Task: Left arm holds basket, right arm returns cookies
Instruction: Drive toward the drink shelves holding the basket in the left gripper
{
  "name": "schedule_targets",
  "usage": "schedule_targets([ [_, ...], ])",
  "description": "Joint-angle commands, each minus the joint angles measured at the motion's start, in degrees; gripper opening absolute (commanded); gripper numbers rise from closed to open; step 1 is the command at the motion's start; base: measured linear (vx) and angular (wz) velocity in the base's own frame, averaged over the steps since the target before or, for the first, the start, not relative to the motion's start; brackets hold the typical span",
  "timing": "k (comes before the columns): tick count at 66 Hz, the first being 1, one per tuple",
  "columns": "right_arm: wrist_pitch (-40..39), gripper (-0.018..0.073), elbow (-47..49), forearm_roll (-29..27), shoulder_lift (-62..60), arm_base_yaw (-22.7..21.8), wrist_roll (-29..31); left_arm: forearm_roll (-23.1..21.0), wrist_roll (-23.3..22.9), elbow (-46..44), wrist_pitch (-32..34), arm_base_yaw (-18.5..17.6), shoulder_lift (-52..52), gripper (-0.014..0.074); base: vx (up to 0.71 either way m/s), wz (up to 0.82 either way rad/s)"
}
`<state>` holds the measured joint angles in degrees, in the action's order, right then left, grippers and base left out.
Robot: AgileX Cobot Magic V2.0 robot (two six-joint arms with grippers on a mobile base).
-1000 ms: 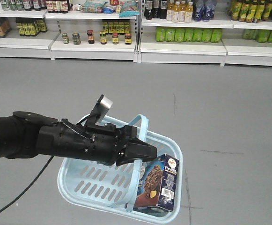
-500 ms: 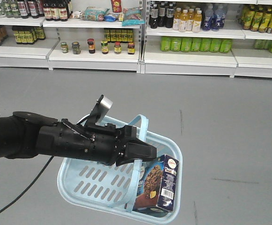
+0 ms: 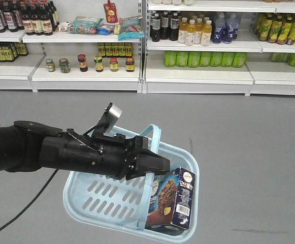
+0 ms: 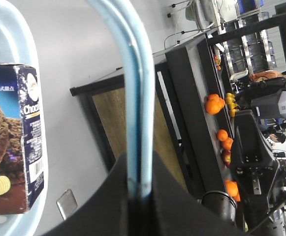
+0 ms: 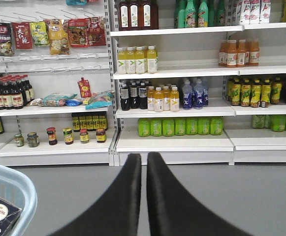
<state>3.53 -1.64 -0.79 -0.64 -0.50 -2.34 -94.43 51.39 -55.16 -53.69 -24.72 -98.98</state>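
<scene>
The light blue basket (image 3: 106,199) hangs in the air in front of me, above the grey floor. My left gripper (image 3: 160,163) is shut on its two looped handles (image 3: 155,136), which run pressed together between the jaws (image 4: 139,182) in the left wrist view. The dark navy cookies box (image 3: 175,201) stands upright in the basket's right end, its barcode side facing out (image 4: 15,142). My right gripper (image 5: 143,160) shows in its own wrist view and at the right of the left wrist view, shut with nothing between the fingers, held to the right of the basket's corner (image 5: 15,187) and pointing at the shelves.
White store shelves (image 3: 198,76) run across the back, holding green and yellow drink bottles (image 3: 203,58), dark sauce bottles (image 3: 35,23) and small jars (image 3: 94,63). Grey floor lies between me and them. A dark stand with oranges (image 4: 216,105) shows in the left wrist view.
The shelves have slid lower in the front view and shifted sideways, so the view has moved against the store. The left arm, basket and cookies keep their place in the frame.
</scene>
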Motion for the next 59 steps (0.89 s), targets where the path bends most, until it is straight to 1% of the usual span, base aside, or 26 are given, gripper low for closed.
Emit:
schedule_targets([
  [1,-4.04,-0.0003,-1.01,0.29,-0.73,-0.05,0.15,-4.43,0.40,-1.63,-3.57,-0.37,3.30,-0.0003,0.44,-0.06],
  [59,-4.04,-0.0003,-1.01,0.29,-0.73,-0.05,0.15,-4.51,0.40,-1.63,-2.27,-0.31,3.30,-0.0003,0.46,-0.01],
])
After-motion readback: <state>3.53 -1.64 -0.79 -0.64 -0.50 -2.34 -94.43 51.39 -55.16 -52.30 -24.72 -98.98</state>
